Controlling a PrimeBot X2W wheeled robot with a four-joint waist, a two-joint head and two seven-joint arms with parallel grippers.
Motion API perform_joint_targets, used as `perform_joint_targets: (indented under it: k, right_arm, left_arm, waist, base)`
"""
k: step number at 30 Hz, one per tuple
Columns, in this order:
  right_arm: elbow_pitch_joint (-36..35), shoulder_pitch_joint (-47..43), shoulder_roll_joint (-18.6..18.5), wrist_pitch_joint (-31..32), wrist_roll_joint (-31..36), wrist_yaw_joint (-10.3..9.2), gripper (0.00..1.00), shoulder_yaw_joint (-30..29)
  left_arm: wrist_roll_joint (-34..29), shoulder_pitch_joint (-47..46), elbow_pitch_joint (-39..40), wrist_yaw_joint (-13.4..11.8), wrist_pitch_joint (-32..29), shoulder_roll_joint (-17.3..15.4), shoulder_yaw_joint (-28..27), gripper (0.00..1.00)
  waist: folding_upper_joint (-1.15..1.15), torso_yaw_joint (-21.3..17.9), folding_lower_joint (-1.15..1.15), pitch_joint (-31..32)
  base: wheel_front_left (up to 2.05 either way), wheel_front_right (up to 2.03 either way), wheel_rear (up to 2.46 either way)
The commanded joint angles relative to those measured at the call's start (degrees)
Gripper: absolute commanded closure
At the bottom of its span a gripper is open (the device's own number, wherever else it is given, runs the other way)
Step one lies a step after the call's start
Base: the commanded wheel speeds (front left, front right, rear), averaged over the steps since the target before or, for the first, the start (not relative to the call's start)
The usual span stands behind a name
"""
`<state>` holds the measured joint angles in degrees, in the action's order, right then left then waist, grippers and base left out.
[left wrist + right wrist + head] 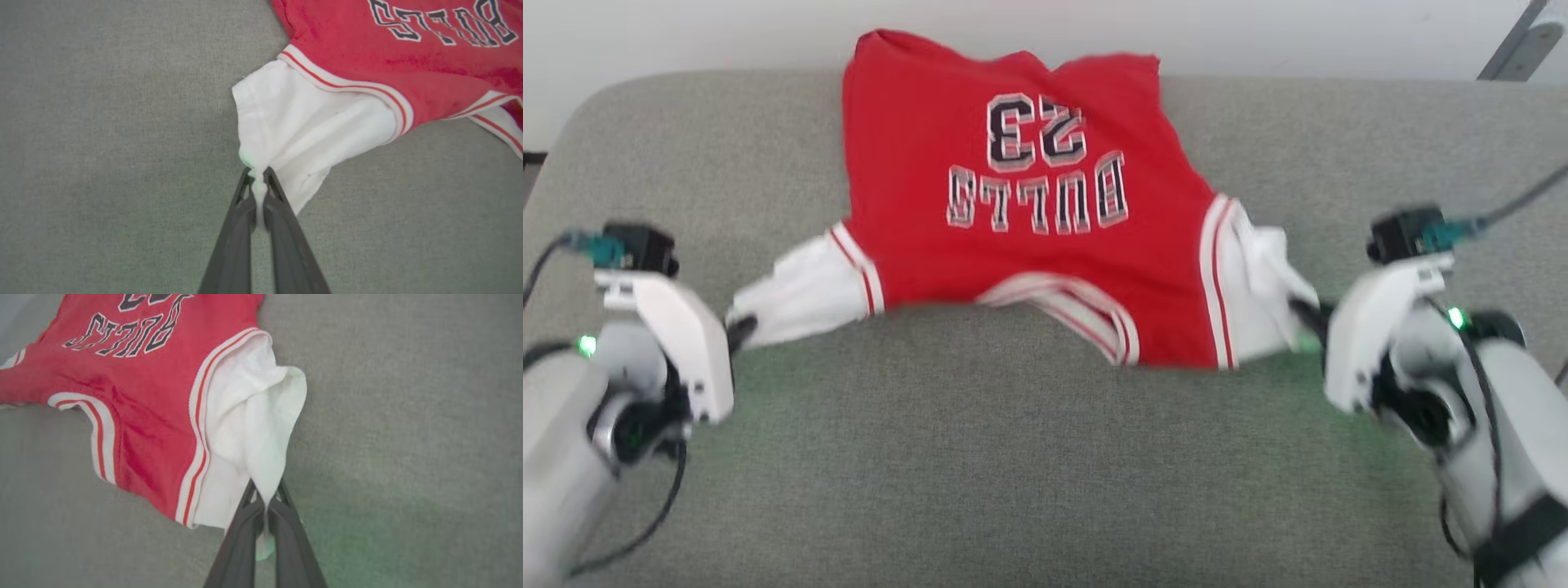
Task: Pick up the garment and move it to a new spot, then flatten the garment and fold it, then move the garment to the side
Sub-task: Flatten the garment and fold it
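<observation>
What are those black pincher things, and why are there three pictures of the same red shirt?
It is a robot with two white arms. One picture comes from a camera on its head; the other two come from cameras on its wrists, looking along its long dark fingers. A red jersey shirt with white sleeves, printed "BULLS 23", lies on a grey fabric surface. The left gripper is shut on the edge of one white sleeve, and the right gripper is shut on the other sleeve.

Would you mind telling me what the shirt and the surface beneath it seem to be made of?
The garment: probably soft matte knit, since it bunches and creases where each pincer pulls a sleeve. The surface: likely grey-green woven upholstery, matte, with a fine visible weave.
</observation>
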<state>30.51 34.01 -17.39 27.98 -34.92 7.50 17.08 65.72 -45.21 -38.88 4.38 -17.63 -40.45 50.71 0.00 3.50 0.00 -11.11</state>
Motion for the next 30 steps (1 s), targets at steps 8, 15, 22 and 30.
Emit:
perform_joint_targets:
  k: [8, 15, 22, 30]
  right_arm:
    - [-21.63, -19.52, -1.76, 16.49, 0.46, -0.02, 1.00, -7.49]
    - [-40.65, -36.54, 0.93, 31.35, 2.07, -0.02, 1.00, -14.96]
    - [-48.52, -46.12, 4.69, 37.99, 4.04, -0.02, 1.00, -18.29]
    - [-45.18, -45.87, 7.01, 33.51, 7.26, -0.02, 1.00, -17.15]
  left_arm:
    - [5.52, 14.70, 20.75, -9.74, -1.79, -9.85, -1.26, 1.00]
    - [9.37, 28.79, 38.42, -20.18, -1.60, -17.64, 0.20, 1.00]
    - [11.22, 35.45, 43.25, -23.99, -0.61, -19.07, 1.73, 1.00]
    - [10.41, 35.24, 39.87, -22.29, 1.91, -15.84, 1.76, 1.00]
  waist:
    - [0.00, -0.75, 0.00, 1.75]
    - [0.00, -0.37, 0.00, 1.12]
    - [0.00, 0.37, 0.00, -0.44]
    - [0.00, 0.37, 0.00, -1.80]
  base:
    - [0.00, 0.00, 0.00]
    - [0.00, 0.00, 0.00]
    - [0.00, 0.00, 0.00]
    - [0.00, 0.00, 0.00]
